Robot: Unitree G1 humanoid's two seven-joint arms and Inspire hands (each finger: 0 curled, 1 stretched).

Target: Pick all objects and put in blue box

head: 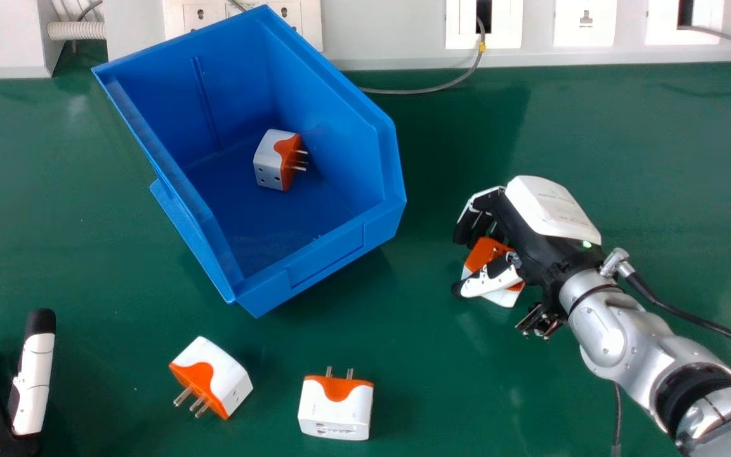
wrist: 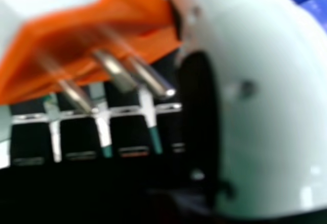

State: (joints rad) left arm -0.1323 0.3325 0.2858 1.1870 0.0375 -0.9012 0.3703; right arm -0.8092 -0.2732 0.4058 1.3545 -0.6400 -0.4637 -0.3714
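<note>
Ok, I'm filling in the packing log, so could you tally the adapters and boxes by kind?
Blue box: 1
Orange-and-white adapters: 4 (one boxed, two on the table, one in the right robot hand)
Total: 5

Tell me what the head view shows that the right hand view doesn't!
Head view: a plug by the left hand's side, a second plug on the green table, a third plug inside the blue box, and the wall sockets.

Right hand view: the held plug's three metal prongs, up close.

Both: the right hand around the held plug, and something blue, probably the box in the close-up.
</note>
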